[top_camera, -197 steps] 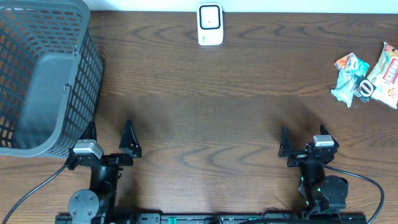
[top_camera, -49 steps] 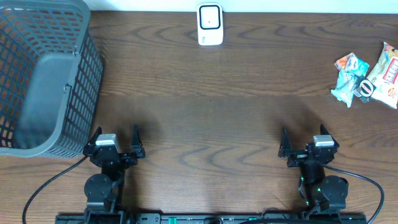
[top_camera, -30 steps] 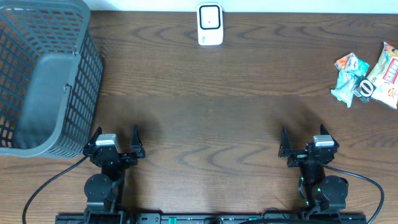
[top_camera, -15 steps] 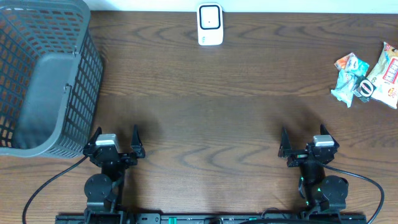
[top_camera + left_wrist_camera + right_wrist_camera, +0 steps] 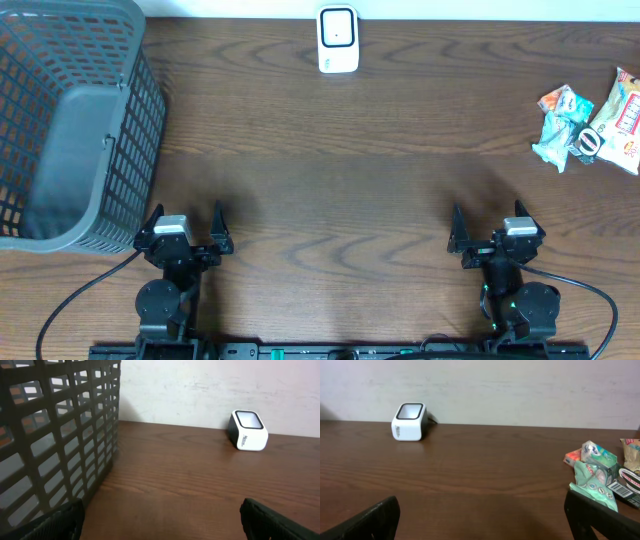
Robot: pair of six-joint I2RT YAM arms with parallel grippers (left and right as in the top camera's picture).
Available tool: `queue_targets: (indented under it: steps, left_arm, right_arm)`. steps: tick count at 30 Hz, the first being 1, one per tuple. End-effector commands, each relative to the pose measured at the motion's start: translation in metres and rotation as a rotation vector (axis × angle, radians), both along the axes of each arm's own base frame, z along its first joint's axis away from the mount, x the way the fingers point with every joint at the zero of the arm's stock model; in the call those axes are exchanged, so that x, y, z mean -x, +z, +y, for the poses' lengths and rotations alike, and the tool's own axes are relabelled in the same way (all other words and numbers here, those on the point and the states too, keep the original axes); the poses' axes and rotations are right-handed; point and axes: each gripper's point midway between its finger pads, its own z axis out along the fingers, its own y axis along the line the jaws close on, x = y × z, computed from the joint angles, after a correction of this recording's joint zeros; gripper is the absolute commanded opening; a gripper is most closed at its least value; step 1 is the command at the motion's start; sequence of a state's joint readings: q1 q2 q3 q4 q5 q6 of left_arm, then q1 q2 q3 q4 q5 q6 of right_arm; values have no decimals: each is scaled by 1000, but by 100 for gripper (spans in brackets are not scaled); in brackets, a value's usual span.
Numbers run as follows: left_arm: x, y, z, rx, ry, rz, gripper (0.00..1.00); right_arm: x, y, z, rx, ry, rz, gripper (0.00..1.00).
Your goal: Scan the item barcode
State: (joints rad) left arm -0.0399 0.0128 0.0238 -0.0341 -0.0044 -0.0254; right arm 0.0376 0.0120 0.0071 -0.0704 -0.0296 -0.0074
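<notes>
While both arms rest at the near edge of the table (image 5: 340, 150), the left gripper (image 5: 187, 218) and right gripper (image 5: 488, 220) each have jaws spread fully wide, holding nothing. The snack packets (image 5: 588, 118) lie heaped at the far right, well apart from both grippers. The white scanner (image 5: 338, 39) stands at the far edge, centre; the grey basket (image 5: 70, 130) sits at left, near the left gripper.

Basket (image 5: 135, 150) partly beyond the left edge, snack packets (image 5: 618, 120) partly beyond the right.

Basket (image 5: 142, 120) far left, scanner (image 5: 338, 40) back centre, packets (image 5: 617, 122), perhaps three, far right.
</notes>
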Motion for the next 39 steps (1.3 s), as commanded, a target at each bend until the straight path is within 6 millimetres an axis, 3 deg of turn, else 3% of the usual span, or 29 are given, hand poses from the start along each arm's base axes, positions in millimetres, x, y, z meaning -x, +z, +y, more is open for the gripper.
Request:
queue_targets:
  steps: [1, 39]
  left_arm:
    - [1, -17, 2, -9, 11, 51, 97]
    - [1, -17, 2, -9, 11, 50, 98]
  right_arm:
    - [0, 0, -1, -14, -3, 0, 99]
    - [0, 0, -1, 1, -5, -1, 99]
